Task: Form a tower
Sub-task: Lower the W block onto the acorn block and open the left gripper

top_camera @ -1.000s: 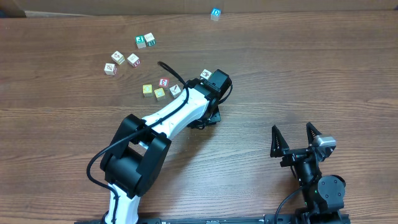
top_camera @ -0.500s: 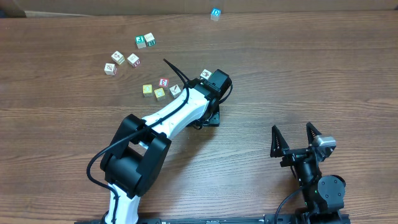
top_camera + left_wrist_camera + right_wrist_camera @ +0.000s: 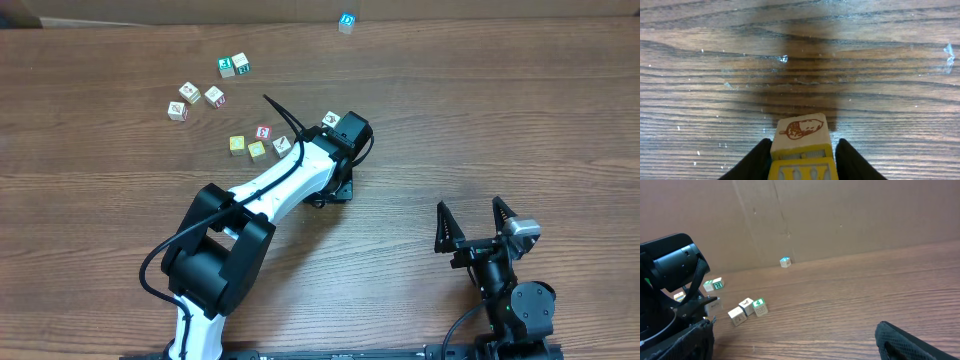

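A two-cube stack is at my left gripper; the other small wooden cubes lie singly on the table (image 3: pixel 500 120). In the left wrist view my left gripper (image 3: pixel 802 146) is shut on a stack of two yellow-edged cubes, one with a brown acorn picture and one with a yellow "W", both black fingers (image 3: pixel 756 161) against its sides just above the wood. From overhead this gripper (image 3: pixel 335 188) sits under its wrist and the held stack is hidden. A green-edged "4" cube (image 3: pixel 759 306) rests beside two pale cubes (image 3: pixel 736 315). My right gripper (image 3: pixel 472 222) is open and empty at the front right, far from the cubes.
Loose cubes are scattered at the back left: a green pair (image 3: pixel 234 66), three pale ones (image 3: pixel 190 92), a cluster (image 3: pixel 258 145), one by the left wrist (image 3: pixel 331 120). A blue cube (image 3: pixel 345 22) sits at the far edge by the cardboard wall (image 3: pixel 815 215).
The left arm's cable has shifted slightly, and the dark jaws under its wrist have turned a little. The cubes and the right arm have not moved.
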Robot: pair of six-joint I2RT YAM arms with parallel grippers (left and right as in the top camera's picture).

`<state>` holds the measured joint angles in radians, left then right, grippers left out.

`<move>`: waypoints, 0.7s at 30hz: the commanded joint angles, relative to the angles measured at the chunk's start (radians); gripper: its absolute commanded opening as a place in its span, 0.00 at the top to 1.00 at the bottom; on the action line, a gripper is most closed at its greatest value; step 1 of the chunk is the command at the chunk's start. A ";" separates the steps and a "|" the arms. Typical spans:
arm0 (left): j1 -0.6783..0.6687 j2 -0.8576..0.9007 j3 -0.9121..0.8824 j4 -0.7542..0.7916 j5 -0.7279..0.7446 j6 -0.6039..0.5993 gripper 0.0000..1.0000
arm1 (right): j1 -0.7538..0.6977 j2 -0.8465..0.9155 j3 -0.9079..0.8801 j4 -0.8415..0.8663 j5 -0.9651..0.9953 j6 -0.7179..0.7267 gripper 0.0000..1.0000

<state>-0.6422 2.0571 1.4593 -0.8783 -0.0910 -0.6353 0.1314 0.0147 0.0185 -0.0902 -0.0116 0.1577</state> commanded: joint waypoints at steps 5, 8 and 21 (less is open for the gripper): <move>-0.012 -0.015 -0.010 0.001 -0.010 0.011 0.60 | -0.003 -0.012 -0.010 0.006 0.000 0.005 0.00; -0.012 -0.015 -0.010 0.000 -0.009 0.011 0.46 | -0.003 -0.012 -0.010 0.006 0.000 0.005 0.00; 0.008 -0.015 0.053 -0.064 0.018 0.064 0.41 | -0.003 -0.012 -0.010 0.006 0.000 0.005 0.00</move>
<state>-0.6415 2.0571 1.4670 -0.9314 -0.0864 -0.5983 0.1314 0.0147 0.0185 -0.0906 -0.0116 0.1577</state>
